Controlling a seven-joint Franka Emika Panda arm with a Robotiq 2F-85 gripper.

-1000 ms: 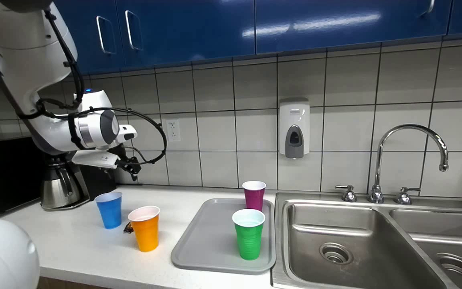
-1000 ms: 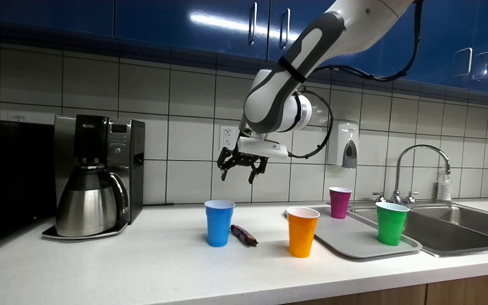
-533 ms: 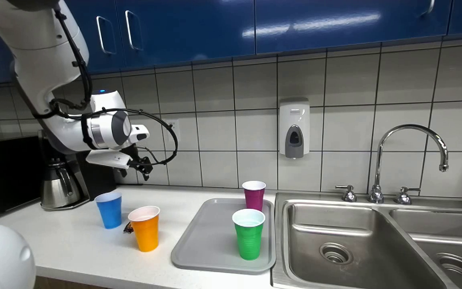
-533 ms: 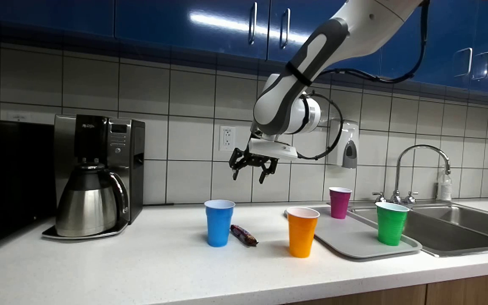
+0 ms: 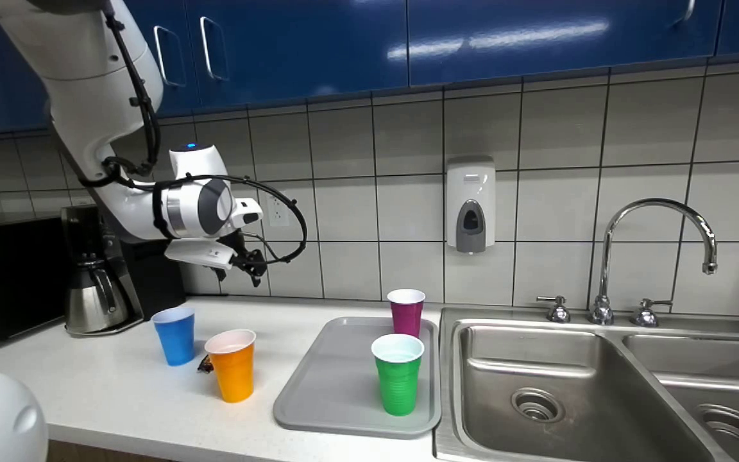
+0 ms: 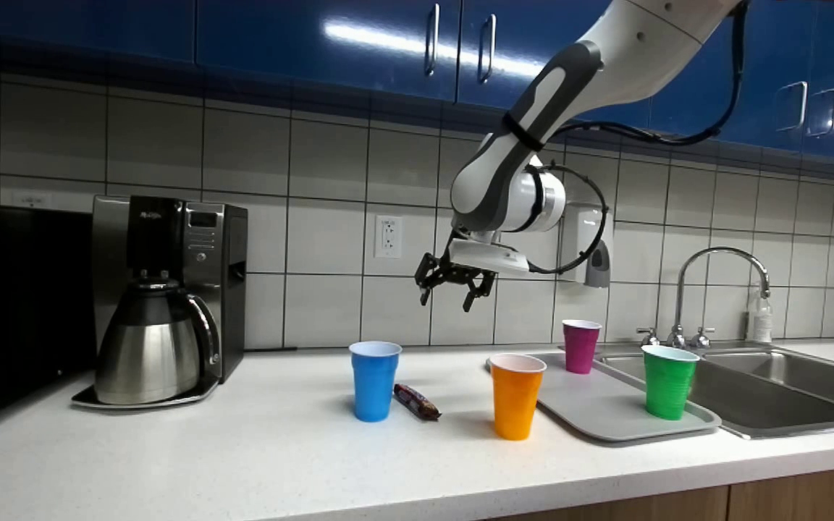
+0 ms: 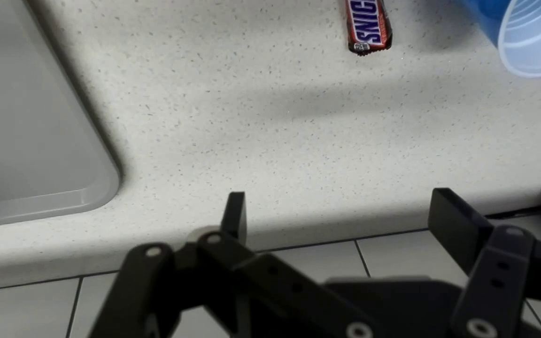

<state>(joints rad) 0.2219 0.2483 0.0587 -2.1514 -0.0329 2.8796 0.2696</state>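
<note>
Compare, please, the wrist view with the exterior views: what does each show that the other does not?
Only the wrist view: readable letters, SNIC, on the candy bar. Only the exterior views: the orange cup, green cup, purple cup, sink and wall dispenser. Both share the open, empty gripper; also the blue cup, gray tray and candy bar, which the wrist view crops.

Kitchen, double steel sink point(image 5: 450, 391), coffee maker point(image 6: 203, 278), blue overhead cabinets point(image 5: 318, 48)
</note>
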